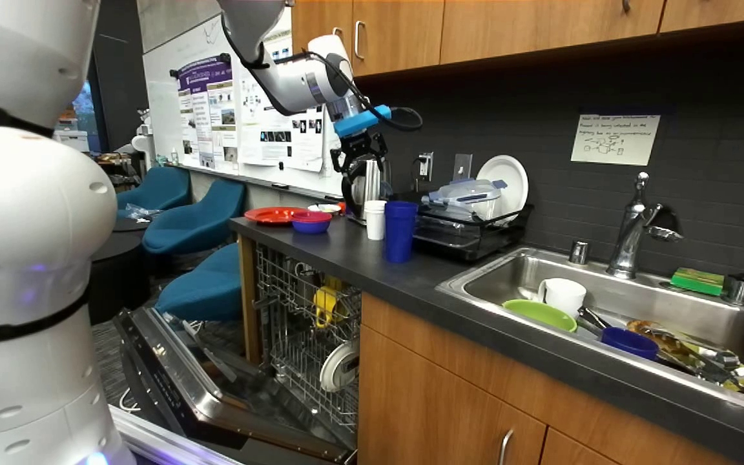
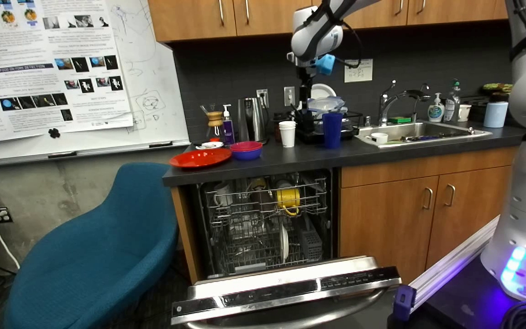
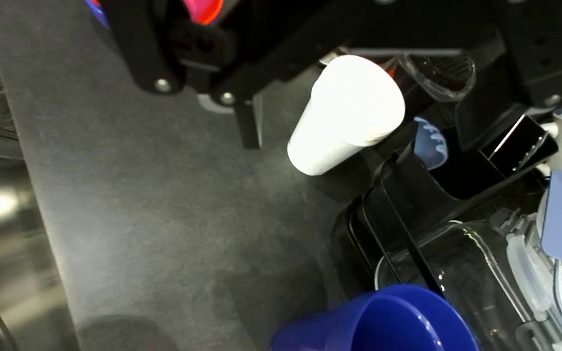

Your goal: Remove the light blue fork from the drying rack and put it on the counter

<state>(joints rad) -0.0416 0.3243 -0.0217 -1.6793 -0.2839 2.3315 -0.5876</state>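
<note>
Your pincer (image 3: 359, 144) hangs over the bench (image 3: 154, 204), spread wide. The light blue fork (image 3: 430, 148) stands head up in the end compartment of the black cutlery holder (image 3: 410, 183), on the drying rack (image 1: 469, 248). In the wrist view you see the fork near one side of the pincer, though you can't tell how far below it is. Near the holder you have stacked white paper cups (image 3: 344, 112); a dark blue tumbler (image 3: 325, 329) stands just in front of the rack, where a white plate (image 1: 515, 187) leans.
</note>
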